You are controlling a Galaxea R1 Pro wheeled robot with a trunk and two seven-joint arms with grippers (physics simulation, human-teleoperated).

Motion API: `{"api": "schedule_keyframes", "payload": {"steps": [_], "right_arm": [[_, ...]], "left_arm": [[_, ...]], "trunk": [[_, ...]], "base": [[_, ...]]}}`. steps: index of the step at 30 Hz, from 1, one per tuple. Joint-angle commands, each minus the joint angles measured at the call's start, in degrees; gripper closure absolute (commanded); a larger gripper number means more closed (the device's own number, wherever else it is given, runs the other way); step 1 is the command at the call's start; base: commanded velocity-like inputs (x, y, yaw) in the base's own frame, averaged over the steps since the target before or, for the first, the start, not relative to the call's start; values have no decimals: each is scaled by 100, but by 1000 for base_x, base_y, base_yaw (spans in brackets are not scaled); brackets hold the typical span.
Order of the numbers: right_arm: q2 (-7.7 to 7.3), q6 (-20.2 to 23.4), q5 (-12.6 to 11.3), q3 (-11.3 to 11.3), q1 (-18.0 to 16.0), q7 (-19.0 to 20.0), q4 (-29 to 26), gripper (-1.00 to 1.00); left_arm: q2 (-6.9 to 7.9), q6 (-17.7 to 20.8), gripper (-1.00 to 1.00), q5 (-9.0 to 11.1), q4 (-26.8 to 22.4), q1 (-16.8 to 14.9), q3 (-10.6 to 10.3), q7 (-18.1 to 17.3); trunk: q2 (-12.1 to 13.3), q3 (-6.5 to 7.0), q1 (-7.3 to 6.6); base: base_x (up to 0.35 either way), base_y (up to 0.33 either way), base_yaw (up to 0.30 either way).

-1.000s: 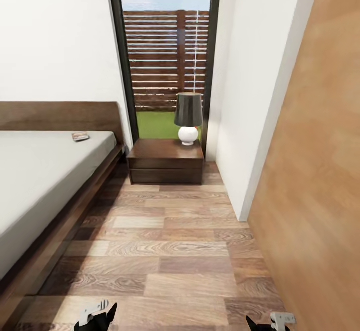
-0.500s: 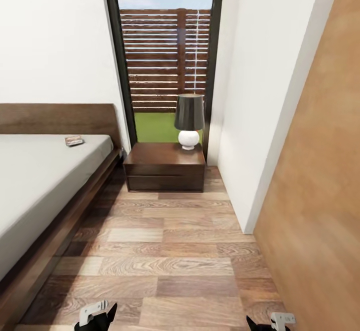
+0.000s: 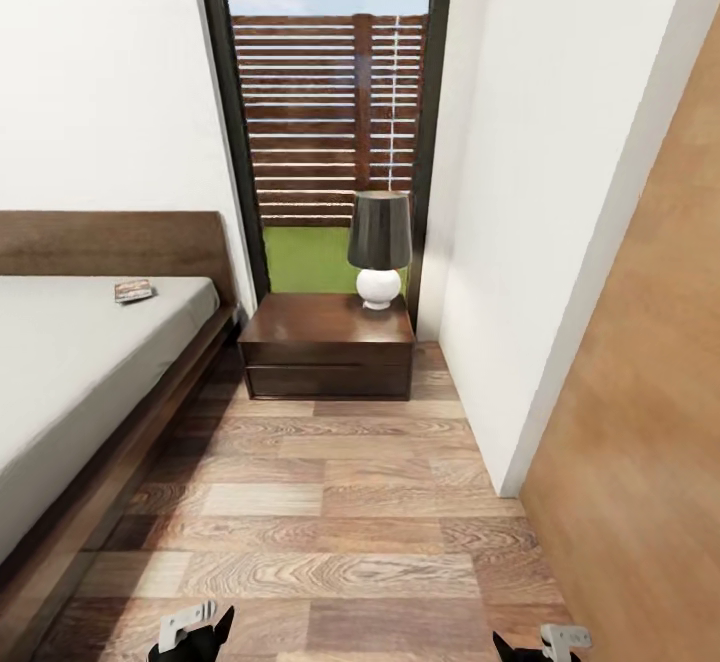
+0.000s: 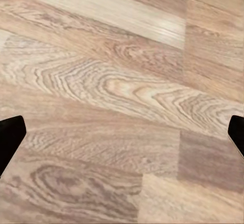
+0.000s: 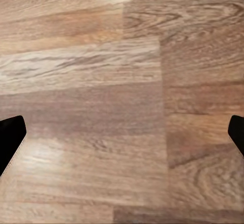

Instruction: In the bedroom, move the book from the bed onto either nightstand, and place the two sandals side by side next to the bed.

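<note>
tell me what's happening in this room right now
Nothing is being handled. The robot faces down the aisle beside the bed, toward the nightstand with its lamp. The book lies on the mattress near the headboard. The left gripper and right gripper are open and empty over the wood floor.

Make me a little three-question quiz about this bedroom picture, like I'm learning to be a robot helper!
1. True or false: the small dark-covered paperback book lies on the pale grey mattress of the dark wooden bed.
2. What stands on the low dark brown wooden nightstand? A) a vase B) a black-shaded lamp with a white base C) a clock
3. Fill in: both wrist cameras look down at the wood-plank ____.

Key: 1. True, near the headboard. 2. B, toward the nightstand's right rear corner, by the tall dark-framed window. 3. Floor; the left gripper and right gripper are open, holding nothing.
</note>
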Motion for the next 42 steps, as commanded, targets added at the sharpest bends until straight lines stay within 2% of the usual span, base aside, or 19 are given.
{"api": "schedule_keyframes", "payload": {"steps": [1,42], "right_arm": [[-1,2,-60,-22,-4,62,8,-100],[-1,2,-60,-21,-6,62,8,-100]], "left_arm": [[-1,-25,-100,-59,5,-5,50,-23],[-1,-25,-100,-59,5,-5,50,-23]], "trunk": [[-2,-5,2],[-2,-5,2]], "base": [[297,0,0],[296,0,0]]}}
